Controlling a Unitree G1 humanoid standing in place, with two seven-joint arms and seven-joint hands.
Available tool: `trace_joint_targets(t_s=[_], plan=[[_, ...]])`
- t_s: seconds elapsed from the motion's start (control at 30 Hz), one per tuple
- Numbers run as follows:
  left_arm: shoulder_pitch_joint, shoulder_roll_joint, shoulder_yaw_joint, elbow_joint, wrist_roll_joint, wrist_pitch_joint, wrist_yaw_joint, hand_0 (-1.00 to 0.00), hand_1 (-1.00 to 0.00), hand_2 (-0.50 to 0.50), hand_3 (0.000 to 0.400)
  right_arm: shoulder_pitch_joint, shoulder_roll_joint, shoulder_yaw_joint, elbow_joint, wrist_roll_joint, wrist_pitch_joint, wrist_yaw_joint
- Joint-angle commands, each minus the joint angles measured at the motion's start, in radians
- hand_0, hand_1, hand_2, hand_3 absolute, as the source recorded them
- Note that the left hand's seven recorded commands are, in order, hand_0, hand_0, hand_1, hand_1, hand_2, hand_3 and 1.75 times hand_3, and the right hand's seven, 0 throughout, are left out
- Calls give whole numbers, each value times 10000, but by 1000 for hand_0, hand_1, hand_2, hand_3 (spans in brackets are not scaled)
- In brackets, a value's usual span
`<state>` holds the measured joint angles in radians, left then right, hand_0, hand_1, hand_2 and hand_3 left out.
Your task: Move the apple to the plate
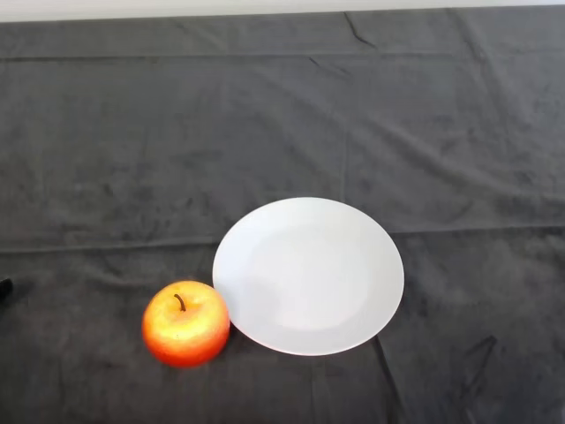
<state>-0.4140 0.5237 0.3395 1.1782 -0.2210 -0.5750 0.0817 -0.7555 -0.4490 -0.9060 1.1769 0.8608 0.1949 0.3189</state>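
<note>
A red and yellow apple (185, 323) stands upright on the dark cloth, stem up, in the lower left of the head view. Its right side touches or just overlaps the left rim of a white round plate (308, 276), which lies flat and bare near the middle. Only a small black sliver of my left hand (3, 289) shows at the view's left edge, well to the left of the apple and apart from it.
The dark cloth (282, 124) covers the whole table, with creases running across it. The table's far edge lies along the top of the view.
</note>
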Motion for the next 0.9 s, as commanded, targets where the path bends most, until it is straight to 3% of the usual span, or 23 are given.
trace_joint_targets(t_s=[0.03, 0.37, 0.9], plan=[[33, 754, 127, -227, 172, -299, 13, 0, 0, 0, 0, -368, -119, -9, 12, 209, -58, -9], [-394, 938, -204, -202, 805, -577, 369, 0, 0, 0, 0, -370, -122, -9, 19, 210, -59, -7], [-1008, 1404, -403, -119, 1259, -1157, 33, 0, 0, 0, 0, -376, -129, -12, 35, 211, -60, -1]])
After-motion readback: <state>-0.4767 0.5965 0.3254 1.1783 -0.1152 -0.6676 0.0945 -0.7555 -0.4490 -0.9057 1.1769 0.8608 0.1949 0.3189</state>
